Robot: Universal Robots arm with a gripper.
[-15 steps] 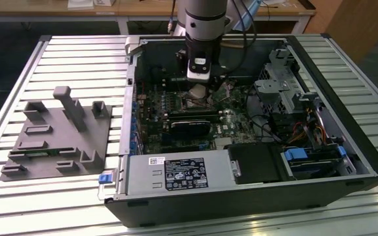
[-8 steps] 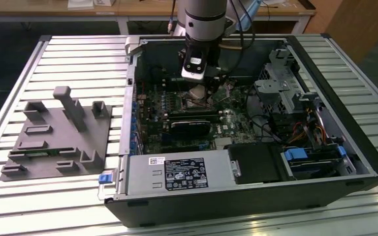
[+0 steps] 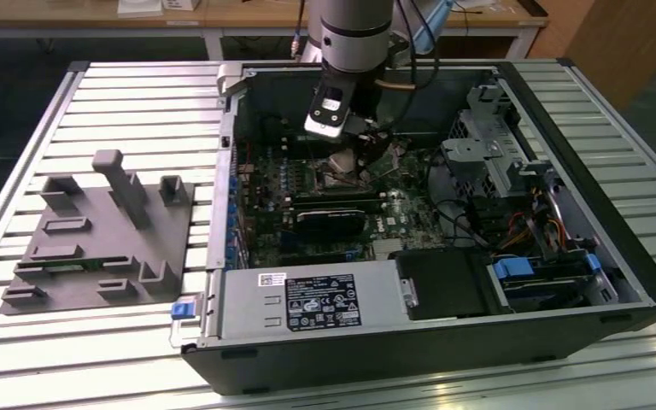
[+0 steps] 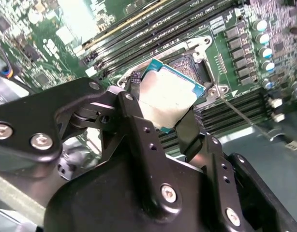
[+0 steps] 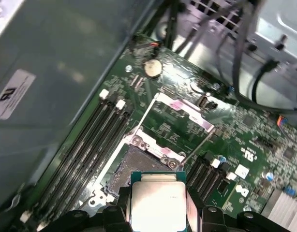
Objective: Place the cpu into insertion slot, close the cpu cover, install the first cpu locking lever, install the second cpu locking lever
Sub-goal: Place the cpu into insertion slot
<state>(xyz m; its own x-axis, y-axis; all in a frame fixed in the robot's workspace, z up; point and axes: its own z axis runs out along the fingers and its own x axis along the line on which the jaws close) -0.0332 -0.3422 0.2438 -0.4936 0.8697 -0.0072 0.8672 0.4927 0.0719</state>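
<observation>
Holding cpu [image 4: 168, 96] above insertion slot [image 5: 136, 164]

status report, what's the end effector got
End effector shut on cpu. Cpu at insertion slot, not seated. Cpu cover flipped open, slot uncovered.

cpu [image 4: 170, 91] clamped in end effector [image 4: 160, 109], over insertion slot [image 4: 191, 62]
</observation>
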